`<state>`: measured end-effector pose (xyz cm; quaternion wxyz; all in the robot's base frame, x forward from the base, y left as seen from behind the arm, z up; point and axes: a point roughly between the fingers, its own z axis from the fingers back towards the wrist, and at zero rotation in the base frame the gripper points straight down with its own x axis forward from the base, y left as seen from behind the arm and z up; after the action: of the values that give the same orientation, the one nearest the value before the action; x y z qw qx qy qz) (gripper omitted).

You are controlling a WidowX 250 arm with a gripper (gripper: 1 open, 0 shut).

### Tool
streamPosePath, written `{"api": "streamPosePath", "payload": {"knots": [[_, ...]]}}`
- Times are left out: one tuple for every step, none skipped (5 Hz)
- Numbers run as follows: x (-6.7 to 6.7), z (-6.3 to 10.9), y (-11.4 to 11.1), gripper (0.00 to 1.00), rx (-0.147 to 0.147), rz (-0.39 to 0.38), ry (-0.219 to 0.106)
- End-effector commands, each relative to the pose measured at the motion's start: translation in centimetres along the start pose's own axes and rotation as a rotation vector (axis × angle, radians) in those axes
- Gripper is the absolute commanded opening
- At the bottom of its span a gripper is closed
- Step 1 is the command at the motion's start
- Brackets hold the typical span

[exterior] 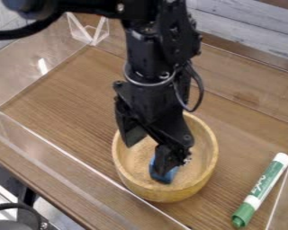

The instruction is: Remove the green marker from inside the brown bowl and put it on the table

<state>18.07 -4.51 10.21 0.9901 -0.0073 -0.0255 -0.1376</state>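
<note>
The green marker (261, 190) lies on the table (62, 99) at the front right, clear of the brown bowl (202, 183), with its green cap towards the front edge. My gripper (157, 151) hangs inside the bowl, fingers spread and pointing down, open with nothing between them. A blue block (166, 172) rests on the bowl's floor just under the right fingertip. The arm hides the back part of the bowl.
Clear acrylic walls (39, 144) run along the table's edges, close to the bowl on the front left side. The marker lies near the front right edge. Bare wood-grain tabletop stretches to the left and behind the arm.
</note>
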Motion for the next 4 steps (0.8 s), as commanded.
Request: {"api": "streamPosePath", "payload": {"knots": [[0.62,0.21,0.10,1.00,-0.001,-0.010,-0.026],[0.82,0.00,0.00,1.00,-0.003,-0.016,-0.026],[1.01,-0.18,-0.07,1.00,-0.004,-0.022,-0.027],[1.24,-0.43,-0.33,1.00,-0.008,-0.031,-0.027]]}}
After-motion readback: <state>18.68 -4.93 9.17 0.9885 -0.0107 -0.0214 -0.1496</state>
